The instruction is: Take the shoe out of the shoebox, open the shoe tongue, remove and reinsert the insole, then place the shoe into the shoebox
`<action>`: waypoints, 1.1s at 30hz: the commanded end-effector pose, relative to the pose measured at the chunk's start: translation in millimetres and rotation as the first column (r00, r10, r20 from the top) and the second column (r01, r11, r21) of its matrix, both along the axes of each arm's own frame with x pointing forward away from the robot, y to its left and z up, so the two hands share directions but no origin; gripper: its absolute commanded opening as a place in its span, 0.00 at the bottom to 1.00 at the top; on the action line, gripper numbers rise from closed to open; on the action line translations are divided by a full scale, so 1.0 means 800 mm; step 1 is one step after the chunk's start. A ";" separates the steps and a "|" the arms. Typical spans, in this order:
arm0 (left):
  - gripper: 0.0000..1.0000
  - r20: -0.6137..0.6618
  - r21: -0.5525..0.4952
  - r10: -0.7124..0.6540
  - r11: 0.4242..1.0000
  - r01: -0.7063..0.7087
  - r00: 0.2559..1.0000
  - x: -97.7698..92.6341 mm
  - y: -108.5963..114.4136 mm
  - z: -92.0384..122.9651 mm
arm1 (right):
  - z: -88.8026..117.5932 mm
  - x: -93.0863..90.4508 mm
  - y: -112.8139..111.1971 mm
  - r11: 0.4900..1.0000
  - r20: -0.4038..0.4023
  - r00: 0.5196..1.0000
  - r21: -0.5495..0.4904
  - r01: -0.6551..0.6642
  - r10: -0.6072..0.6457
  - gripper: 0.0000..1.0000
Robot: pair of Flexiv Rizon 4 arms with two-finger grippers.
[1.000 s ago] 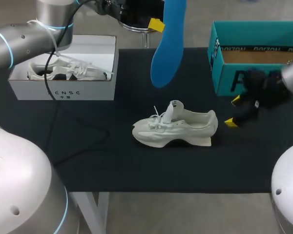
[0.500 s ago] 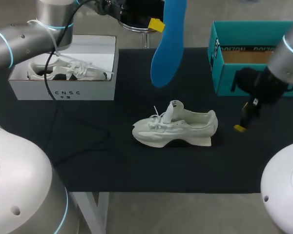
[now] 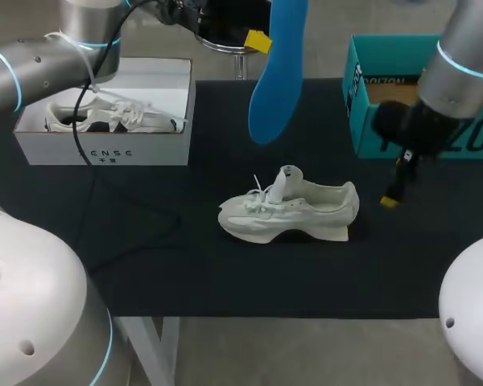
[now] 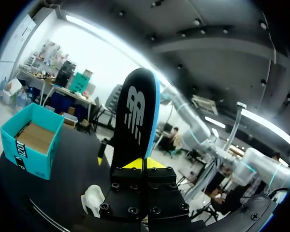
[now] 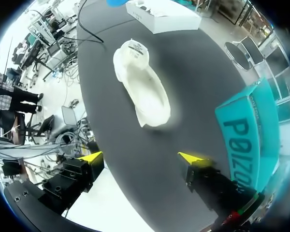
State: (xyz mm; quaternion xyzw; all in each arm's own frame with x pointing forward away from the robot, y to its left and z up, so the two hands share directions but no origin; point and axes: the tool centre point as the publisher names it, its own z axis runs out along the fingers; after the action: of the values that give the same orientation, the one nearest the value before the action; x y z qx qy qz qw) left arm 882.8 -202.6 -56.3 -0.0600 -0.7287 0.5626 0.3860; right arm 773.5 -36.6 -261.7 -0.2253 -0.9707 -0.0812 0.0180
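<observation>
Insole [image 3: 275,72] looks light, floppy — your L claw [image 4: 144,164] is clamped on its end; R claw [image 5: 141,157] apart — brace shoe [image 3: 290,211] by its heel.

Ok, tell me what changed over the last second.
The right arm swung in from the right to the front of the teal shoebox; the right gripper hangs beside the heel of the white shoe, jaws open. Nothing was grasped or released. The left gripper keeps the blue insole raised; the shoe is unmoved.
</observation>
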 end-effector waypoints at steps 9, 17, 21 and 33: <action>0.00 0.000 0.000 -0.001 1.000 0.001 1.000 0.000 0.000 -0.001 | -0.003 0.044 0.032 0.999 -0.019 0.999 -0.029 -0.046 0.045 1.00; 0.00 0.000 0.000 -0.001 1.000 0.001 1.000 0.000 0.000 -0.001 | -0.016 0.060 0.051 0.998 -0.018 0.998 0.004 -0.057 0.057 1.00; 0.00 0.000 0.000 -0.001 1.000 0.001 1.000 0.000 0.000 -0.001 | -0.025 0.067 0.060 0.998 -0.019 0.998 0.013 -0.060 0.061 1.00; 0.00 0.000 0.000 -0.001 1.000 0.001 1.000 0.000 0.000 -0.001 | -0.045 0.080 0.085 0.999 -0.023 0.999 -0.013 -0.029 0.028 1.00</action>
State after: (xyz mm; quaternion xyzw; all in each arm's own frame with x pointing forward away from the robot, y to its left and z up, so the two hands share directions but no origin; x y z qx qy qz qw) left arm 882.9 -202.7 -56.4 -0.0601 -0.7286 0.5626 0.3861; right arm 831.6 26.2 -289.3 -0.2119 -0.9743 -0.0724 0.0235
